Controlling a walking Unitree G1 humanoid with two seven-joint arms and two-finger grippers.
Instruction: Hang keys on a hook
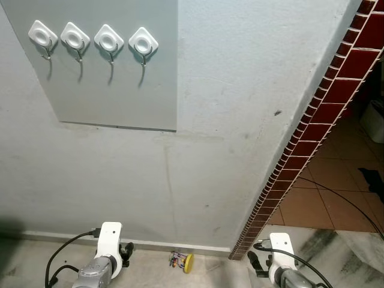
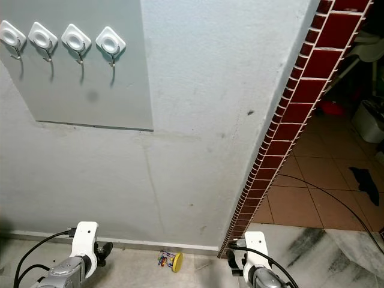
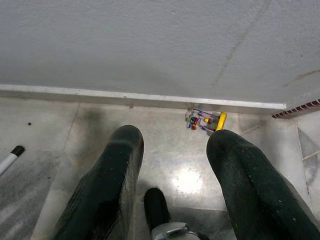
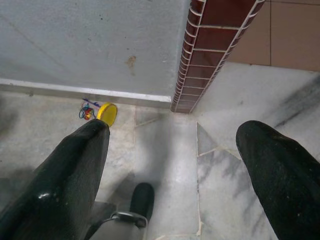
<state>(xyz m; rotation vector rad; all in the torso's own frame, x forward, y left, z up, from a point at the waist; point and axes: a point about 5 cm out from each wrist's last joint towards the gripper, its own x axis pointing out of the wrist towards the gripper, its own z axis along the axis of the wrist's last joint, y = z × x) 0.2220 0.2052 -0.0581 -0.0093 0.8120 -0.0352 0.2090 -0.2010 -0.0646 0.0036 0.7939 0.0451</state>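
A bunch of keys with a yellow round tag (image 1: 182,261) lies on the floor at the foot of the wall, between my two arms; the keys (image 3: 204,120) lie ahead of the left fingers, and the keys (image 4: 99,112) sit off to one side of the right fingers. High on the wall a grey panel (image 1: 120,78) carries a row of several white hooks (image 1: 143,43), all bare. My left gripper (image 3: 175,170) is open over the marble floor, holding nothing. My right gripper (image 4: 175,165) is open too, near the brick corner.
A corner edged with dark red tiles (image 1: 312,120) runs down the wall's right side, with a tiled floor and a black cable (image 1: 342,201) beyond it. A white skirting strip (image 3: 135,96) runs along the wall's base. A white stick with a black tip (image 3: 10,157) lies on the floor.
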